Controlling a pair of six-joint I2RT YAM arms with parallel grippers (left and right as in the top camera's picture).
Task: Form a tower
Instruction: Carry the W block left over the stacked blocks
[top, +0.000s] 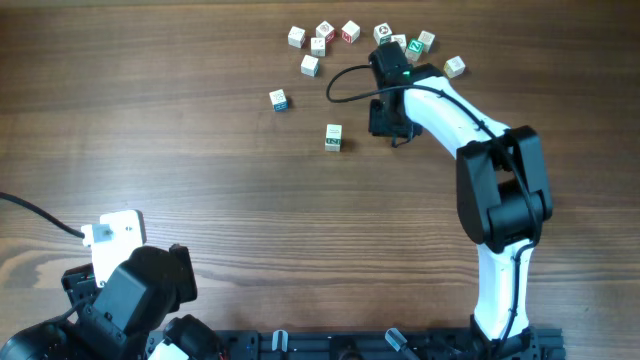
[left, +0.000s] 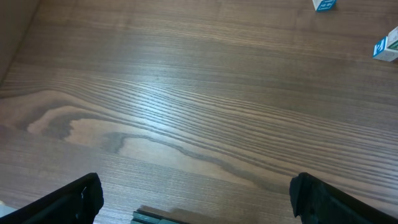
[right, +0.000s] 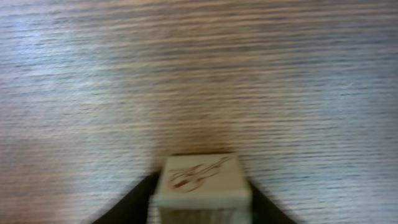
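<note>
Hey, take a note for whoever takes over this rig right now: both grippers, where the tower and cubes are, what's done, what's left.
Left gripper: open, empty, over bare table.
Right gripper: shut on a cube with a red mark on top, reached out a short way from the tower.
The tower stands alone mid-table, green on one side face; its cubes cannot be counted from above.
Loose cubes: scattered along the far side.
Done: one cube gripped.
Left: set it on the tower, then probably add more.
</note>
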